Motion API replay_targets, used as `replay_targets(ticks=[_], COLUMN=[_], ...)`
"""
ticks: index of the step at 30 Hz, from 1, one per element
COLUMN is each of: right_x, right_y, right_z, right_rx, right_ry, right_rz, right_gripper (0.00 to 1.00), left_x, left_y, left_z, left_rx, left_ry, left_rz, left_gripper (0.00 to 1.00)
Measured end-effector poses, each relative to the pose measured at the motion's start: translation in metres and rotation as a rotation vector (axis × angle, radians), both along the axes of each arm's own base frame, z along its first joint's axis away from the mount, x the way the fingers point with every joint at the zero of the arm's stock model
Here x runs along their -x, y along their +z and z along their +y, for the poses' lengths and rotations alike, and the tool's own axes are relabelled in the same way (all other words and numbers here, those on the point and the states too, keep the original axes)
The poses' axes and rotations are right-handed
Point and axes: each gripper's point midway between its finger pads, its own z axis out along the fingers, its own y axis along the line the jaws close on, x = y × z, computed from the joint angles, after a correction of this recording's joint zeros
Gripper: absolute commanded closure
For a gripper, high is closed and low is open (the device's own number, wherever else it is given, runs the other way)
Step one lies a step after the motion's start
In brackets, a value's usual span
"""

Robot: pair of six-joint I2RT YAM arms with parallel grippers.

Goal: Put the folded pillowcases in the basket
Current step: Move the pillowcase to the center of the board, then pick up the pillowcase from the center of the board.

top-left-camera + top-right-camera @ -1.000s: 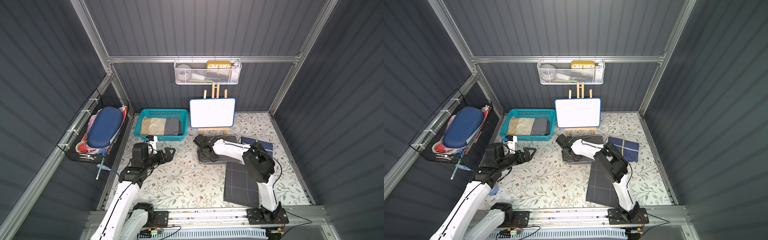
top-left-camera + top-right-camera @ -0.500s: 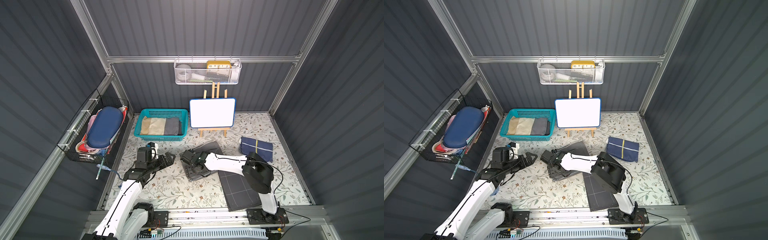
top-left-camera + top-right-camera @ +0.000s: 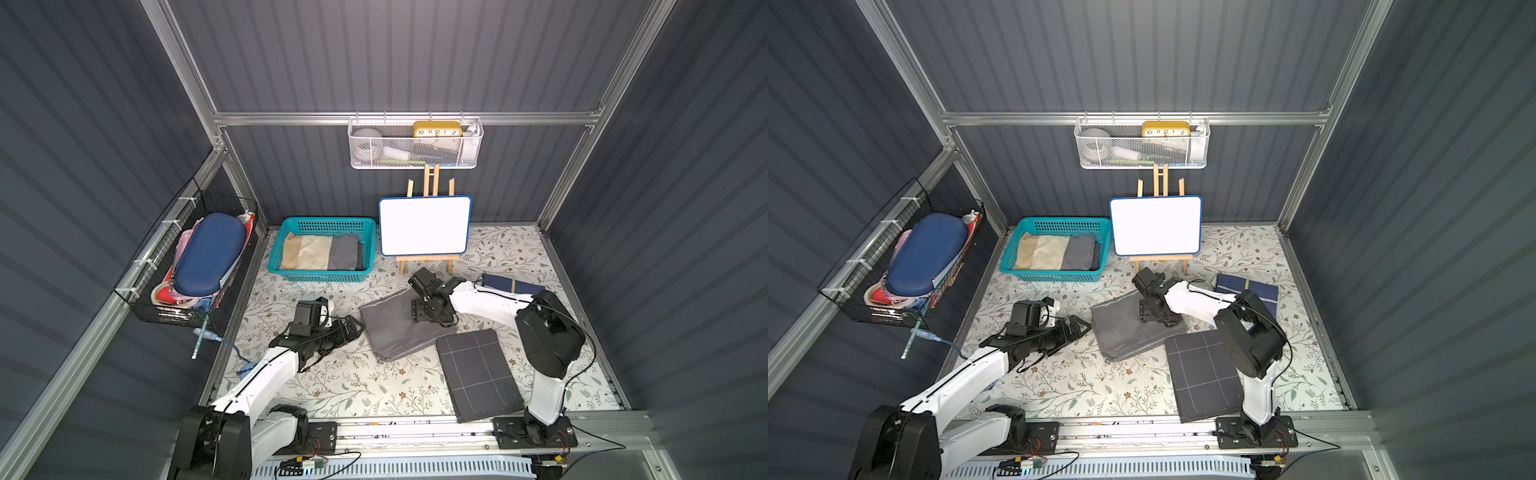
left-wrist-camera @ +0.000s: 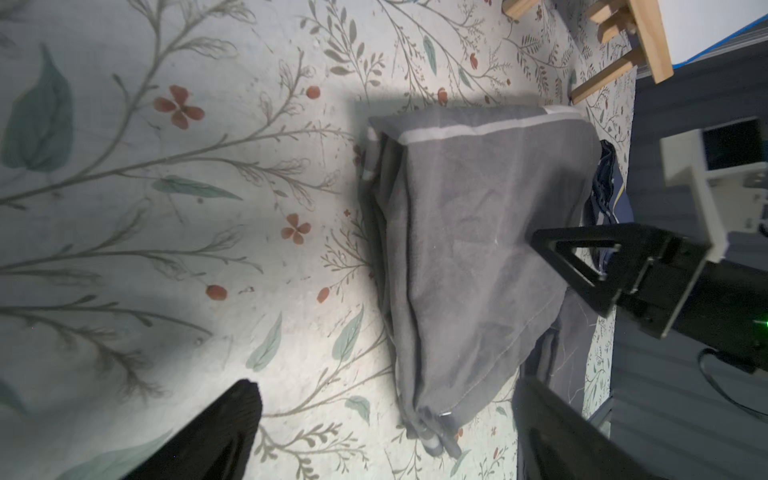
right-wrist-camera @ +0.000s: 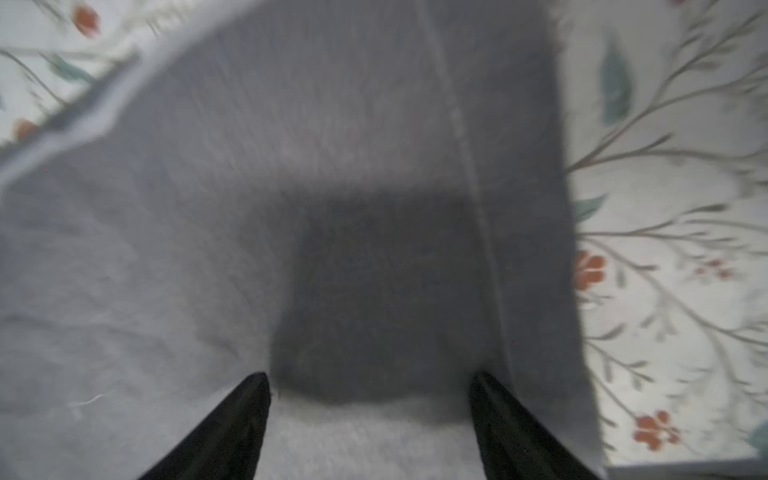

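R gripper [image 3: 432, 318] sits on top of the grey folded pillowcase [image 3: 399, 328], on its far-right part. Its jaws are spread and both fingertips [image 5: 245, 411] are down at the cloth w/ bare fabric between them, nothing pinched. Right wrist view is blurred, so can't tell if the tips press or only touch.

L gripper [image 3: 353, 329] lies low over the floral mat [image 3: 332, 382], pointing at the pillowcase from its left. Its jaws are wide apart and empty, w/ the tips right at the cloth's left edge; contact unclear.

Pillowcase lies flat on the mat, approx mid-floor, between the two grippers. Its long axis runs roughly left-right but skewed, w/ the right end farther back toward the wall and the left end nearer the arm bases. A pale hem stripe [image 4: 478, 129] runs along the far edge, the side facing the basket [image 3: 324, 275]. The near-left corner looks bunched, w/ layers showing. The near-right edge meets a dark checked cloth [image 3: 478, 374]; touching or lapping, can't tell.

Basket is teal and stands at the back left by the wall, just beside a whiteboard [image 3: 424, 224] on an easel, well apart from the pillowcase. Inside it are folded cloths, cream and grey. A navy cloth [image 3: 513, 284] lies behind the R arm.
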Motion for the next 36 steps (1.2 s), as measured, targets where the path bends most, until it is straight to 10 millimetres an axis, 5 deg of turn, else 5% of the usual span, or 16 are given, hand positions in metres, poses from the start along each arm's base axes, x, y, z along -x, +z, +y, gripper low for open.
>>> replay_targets(ticks=[4,10,14,20,25,36], right_x=[0.004,0.011,0.023,0.03,0.004,0.004], right_y=[-0.004,0.001,0.004,0.025,0.055,0.0], right_z=[0.021,0.089,0.108,0.08,0.053,0.057], right_rx=[-0.013,-0.117,-0.189,-0.206,-0.223,-0.126], right_ry=[0.04,0.117,0.115,0.073,0.016,0.038], right_rz=[-0.001,-0.028,-0.017,-0.042,-0.119,-0.019], right_gripper=[0.2,0.2,0.2,0.18,0.19,0.21], left_x=[-0.002,0.0,0.01,0.014,0.017,0.001], left_y=[0.001,0.001,0.003,0.003,-0.02,-0.036], left_z=[0.0,0.018,0.034,0.046,0.051,0.034], left_rx=[-0.002,-0.079,-0.123,-0.161,-0.204,-0.156], left_ry=[0.004,0.079,0.153,0.213,0.228,0.17], left_rz=[-0.01,-0.03,-0.042,-0.045,0.046,0.068], left_gripper=[0.0,0.01,0.0,0.0,0.01,0.15])
